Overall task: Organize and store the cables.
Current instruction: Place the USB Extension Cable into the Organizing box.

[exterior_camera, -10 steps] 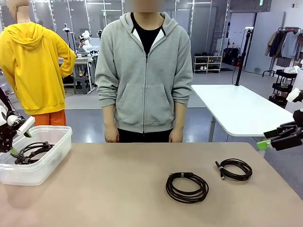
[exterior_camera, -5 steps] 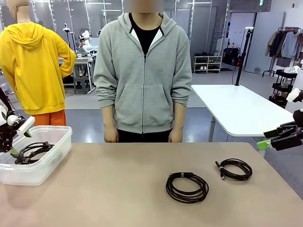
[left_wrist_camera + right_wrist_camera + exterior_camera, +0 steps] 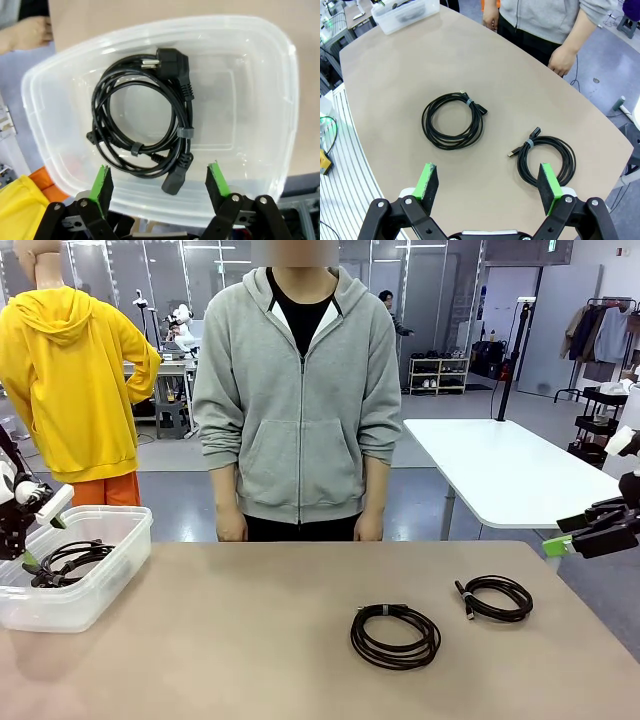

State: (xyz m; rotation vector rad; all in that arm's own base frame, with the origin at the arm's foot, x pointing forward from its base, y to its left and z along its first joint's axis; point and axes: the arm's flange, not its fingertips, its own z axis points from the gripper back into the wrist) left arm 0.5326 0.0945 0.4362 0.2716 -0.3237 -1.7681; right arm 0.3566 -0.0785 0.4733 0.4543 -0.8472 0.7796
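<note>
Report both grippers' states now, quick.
Left gripper: open, empty, over the power cable in the plastic bin.
Right gripper: open, holding nothing.

Table top [image 3: 200, 650]: smooth, matt tan, laminate look, no grain visible.
Bin [image 3: 280, 90]: translucent moulded plastic, glossy, with highlights along rim and floor.
Bin cable [image 3: 96, 107], larger coil [image 3: 427, 122] and smaller coil [image 3: 570, 160]: black plastic-looking jackets, smooth, slight sheen. Plug [image 3: 172, 62] is matt black moulded plastic.
Ties [image 3: 185, 132] on bin cable: grey, plastic-looking bands.
Left gripper [image 3: 160, 186] and right gripper [image 3: 487, 187]: pads [image 3: 103, 182] green, matt, rubbery-looking. Finger links are satin black with bright metal pins.
Person's hoodie [image 3: 300, 420]: grey cloth, soft matt knit.
</note>
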